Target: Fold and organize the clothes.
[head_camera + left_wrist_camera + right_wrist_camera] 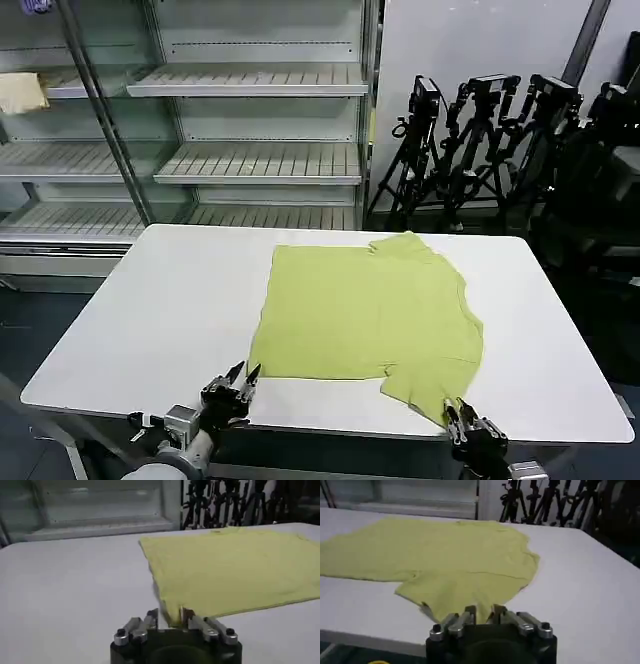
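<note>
The clothes are one lime T-shirt [360, 300] lying flat on the white table [170, 320], with one sleeve spread out toward the near right. My left gripper [245, 378] sits at the table's front edge by the shirt's near-left corner. In the left wrist view the left gripper [170, 616] is open, with that corner of the T-shirt [235, 565] lying between its fingers. My right gripper [456, 410] is at the near tip of that sleeve. In the right wrist view the right gripper [484, 611] is shut on the T-shirt [450, 555] cloth that fills its jaws.
Empty glass-fronted shelves [250, 160] stand behind the table, with a pale cream cloth [20, 92] on one at the far left. Black tripods [480, 140] crowd the back right. Bare tabletop lies to the left and right of the shirt.
</note>
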